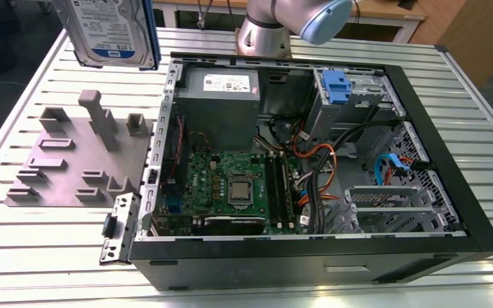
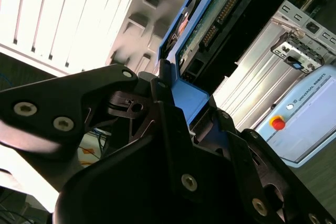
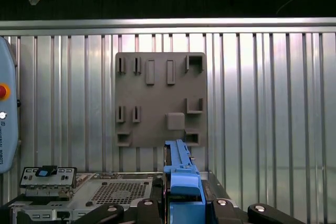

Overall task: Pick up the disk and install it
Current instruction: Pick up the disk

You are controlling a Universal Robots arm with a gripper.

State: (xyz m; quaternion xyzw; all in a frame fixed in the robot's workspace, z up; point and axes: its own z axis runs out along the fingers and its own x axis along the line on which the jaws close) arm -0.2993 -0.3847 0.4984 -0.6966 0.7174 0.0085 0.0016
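Slatted metal table [image 1: 49, 250] carries open computer case [image 1: 315, 260] and grey fixture plate [image 1: 67, 170]; gripper [image 3: 184, 205] clamped on disk [image 1: 113, 32], aloft over the plate, outside the case.

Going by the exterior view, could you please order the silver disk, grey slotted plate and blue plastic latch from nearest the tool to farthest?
1. Silver disk with blue rails: held in the tool, upper left.
2. Grey slotted plate: lying below, exterior view's left.
3. Blue plastic latch: inside the black computer case, exterior view's right.
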